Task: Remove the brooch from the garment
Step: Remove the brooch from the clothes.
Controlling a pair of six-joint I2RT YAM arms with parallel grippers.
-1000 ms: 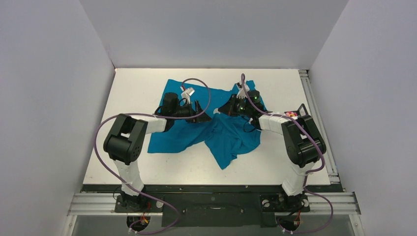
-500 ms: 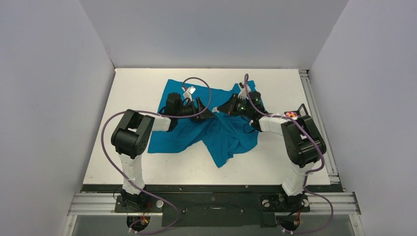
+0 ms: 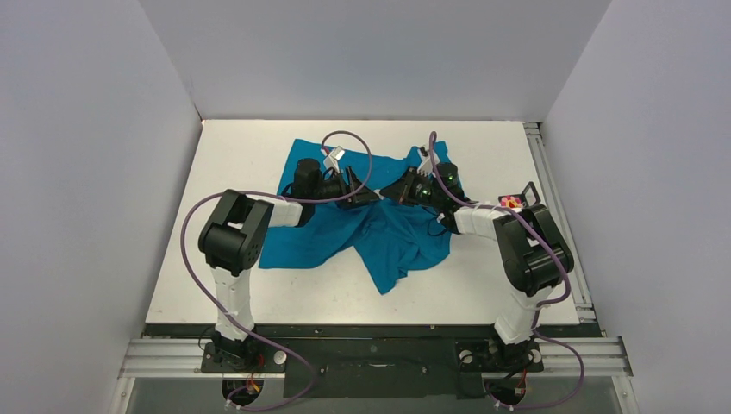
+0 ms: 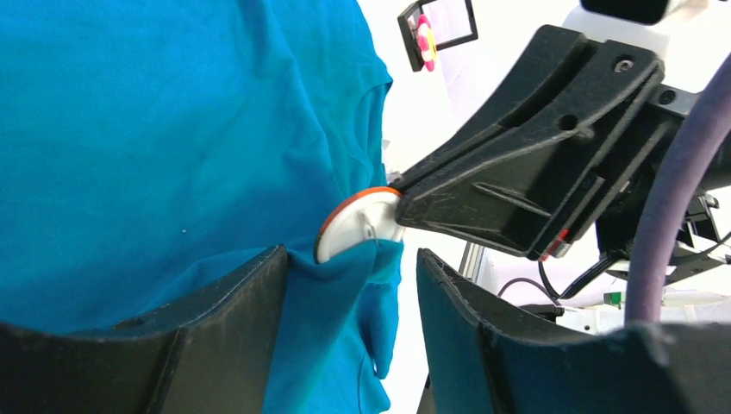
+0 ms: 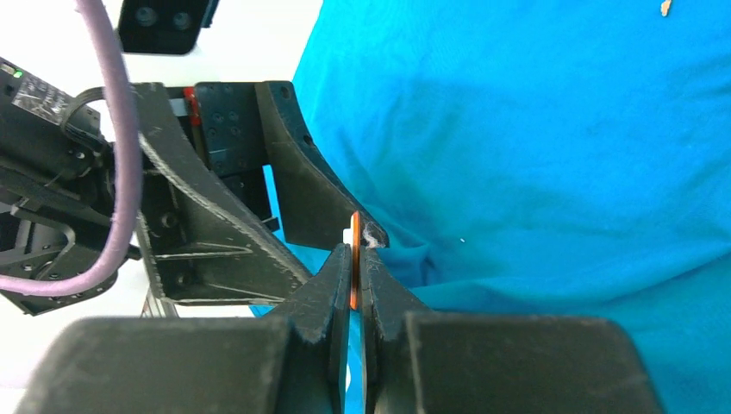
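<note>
The teal T-shirt (image 3: 319,233) lies crumpled mid-table. My right gripper (image 3: 390,191) is shut on a round badge with an orange rim and white back (image 4: 353,226), seen edge-on between its fingers in the right wrist view (image 5: 353,276). The badge sits at a fold of the shirt (image 4: 172,129). My left gripper (image 3: 366,197) faces it, jaws open, with that shirt fold between them against one finger (image 4: 233,293). A small pink flower brooch (image 3: 510,201) lies off the shirt by the right arm and also shows in the left wrist view (image 4: 424,43).
A small black-framed holder (image 3: 527,191) stands next to the flower brooch near the table's right rail (image 3: 552,198). Purple cables loop over both arms. Grey walls close in the left, back and right sides.
My left arm has shifted a little right and brought its gripper slightly closer to the right gripper. The shirt has bunched a little and its lower flap has drawn in leftward.
</note>
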